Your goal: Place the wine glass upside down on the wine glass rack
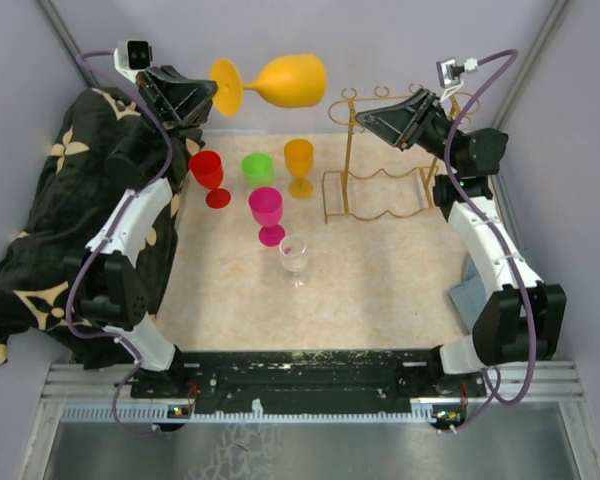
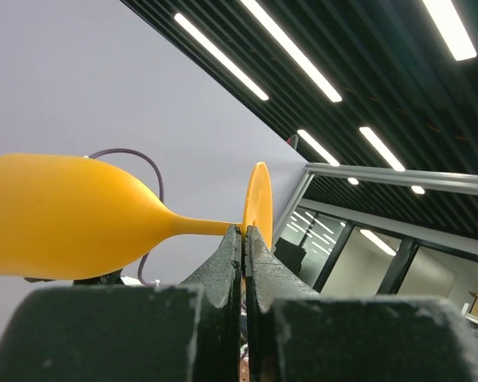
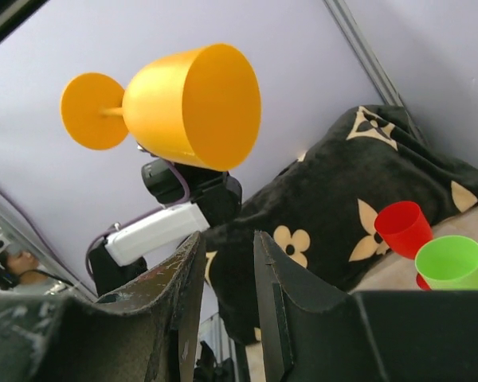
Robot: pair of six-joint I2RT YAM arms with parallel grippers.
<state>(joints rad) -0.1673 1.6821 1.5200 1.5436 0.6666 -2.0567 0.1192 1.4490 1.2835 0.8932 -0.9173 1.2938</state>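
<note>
Orange-yellow wine glass (image 1: 290, 80), top view: up in the air on its side over the far edge of the desk (image 1: 380, 285), foot toward the left arm, mouth toward the right. Left fingers (image 1: 206, 96) grip it at the foot. Wine glass rack (image 1: 375, 190), gold wire, stands far right on the desk, well apart from the glass, with nothing hanging on it. Right fingers (image 1: 366, 117) hover near the rack's top rails, between rack and glass. Standing left of the rack: red glass (image 1: 209, 172), green cup (image 1: 258, 168), orange glass (image 1: 299, 163), magenta glass (image 1: 267, 212), clear glass (image 1: 294, 257).

Left wrist view: fingers pressed together on the edge of the foot disc only. Stem and bowl stick out sideways, unsupported.

Right wrist view: fingers narrowly parted, nothing between them. The glass mouth faces this camera from above, not touching.

Risks (judgement):
- The edge pinch is thin and the bowl is a long lever, so the glass may swivel or slip out during a turn.
- The right arm sits in the path to the rack, so the two may collide.
- The rack is light wire. A foot catching on a rail could tip it.
- A dropped glass would land among the standing ones.
</note>
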